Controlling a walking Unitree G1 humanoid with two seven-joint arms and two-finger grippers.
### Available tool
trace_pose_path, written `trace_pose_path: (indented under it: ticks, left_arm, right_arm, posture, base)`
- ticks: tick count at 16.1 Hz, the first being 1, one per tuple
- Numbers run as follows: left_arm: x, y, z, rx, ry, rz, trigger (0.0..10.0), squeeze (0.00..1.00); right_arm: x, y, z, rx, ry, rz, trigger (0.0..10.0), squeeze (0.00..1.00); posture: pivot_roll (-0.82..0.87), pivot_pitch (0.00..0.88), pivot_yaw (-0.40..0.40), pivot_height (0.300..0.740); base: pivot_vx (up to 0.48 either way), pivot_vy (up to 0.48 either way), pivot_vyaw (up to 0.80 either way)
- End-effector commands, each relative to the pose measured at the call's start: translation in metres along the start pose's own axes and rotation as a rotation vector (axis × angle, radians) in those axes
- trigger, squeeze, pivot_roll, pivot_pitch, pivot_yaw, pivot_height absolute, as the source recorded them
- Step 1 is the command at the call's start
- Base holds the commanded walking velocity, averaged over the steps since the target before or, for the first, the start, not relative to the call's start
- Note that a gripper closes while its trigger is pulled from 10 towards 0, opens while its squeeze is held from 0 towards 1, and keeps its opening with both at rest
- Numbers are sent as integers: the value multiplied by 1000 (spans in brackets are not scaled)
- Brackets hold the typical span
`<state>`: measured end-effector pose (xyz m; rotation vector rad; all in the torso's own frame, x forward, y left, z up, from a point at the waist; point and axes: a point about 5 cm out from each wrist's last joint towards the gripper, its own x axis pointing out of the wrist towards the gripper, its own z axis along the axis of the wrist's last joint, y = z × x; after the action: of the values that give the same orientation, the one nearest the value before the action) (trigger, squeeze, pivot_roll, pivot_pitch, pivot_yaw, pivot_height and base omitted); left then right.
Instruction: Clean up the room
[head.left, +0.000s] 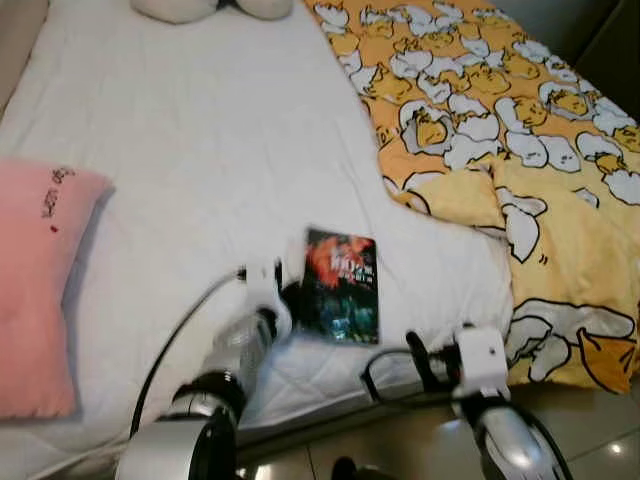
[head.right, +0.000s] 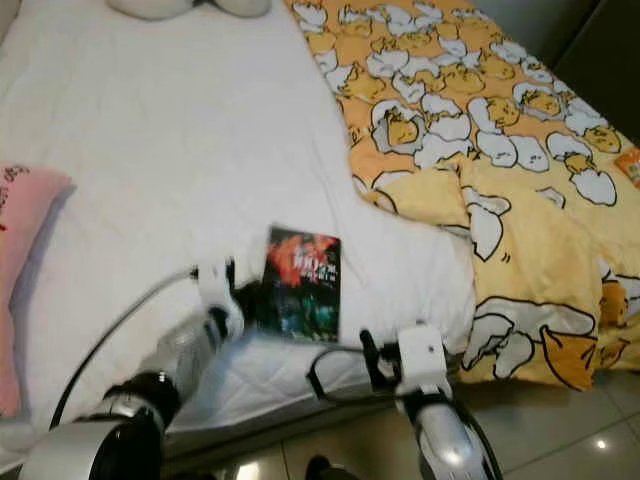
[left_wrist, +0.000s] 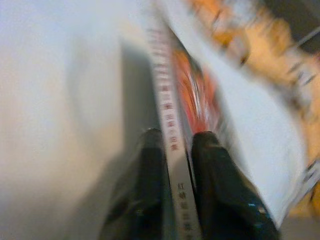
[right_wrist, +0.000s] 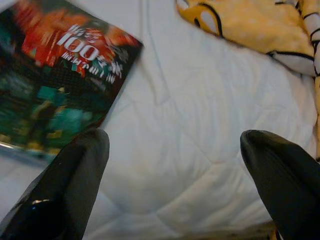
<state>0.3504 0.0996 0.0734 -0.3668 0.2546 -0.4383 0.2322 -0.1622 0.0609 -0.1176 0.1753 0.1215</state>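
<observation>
Left gripper clamps book spine near bed edge; right gripper spread wide, beside blanket.

Before me the bed spreads its white quilted cover across most of the frame. On it lie a pink pillow at the left edge, a yellow duck-print blanket at upper right, and pale cushions at the top edge.

Book on bed, blanket seemingly right.
</observation>
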Motion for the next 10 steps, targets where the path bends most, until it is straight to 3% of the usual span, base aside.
trace_pose_path:
  ticks: [1,5,8,9,10]
  left_arm:
    - [5,-9,17,2,-63,-65,0,0]
    - [-2,1,34,29,-171,-16,0,0]
    - [-15,4,43,159,-232,51,0,0]
    - [-18,0,40,261,-218,52,10000,0]
    - [-17,0,36,354,-201,67,10000,0]
  right_arm:
    - [3,-8,-6,16,17,-37,10000,0]
    - [21,-9,-1,30,-20,-54,10000,0]
    - [30,-8,7,38,-63,-54,10000,0]
    - [33,-10,9,46,-80,-60,10000,0]
    - [35,-12,12,55,-95,-72,10000,0]
  posture:
    - [48,74,-62,740]
    - [94,21,-45,740]
    - [129,0,-30,740]
    - [140,0,-30,740]
    - [143,0,-37,740]
  base:
    - [0,0,0]
    - [0,0,0]
    - [0,0,0]
    - [0,0,0]
    - [0,0,0]
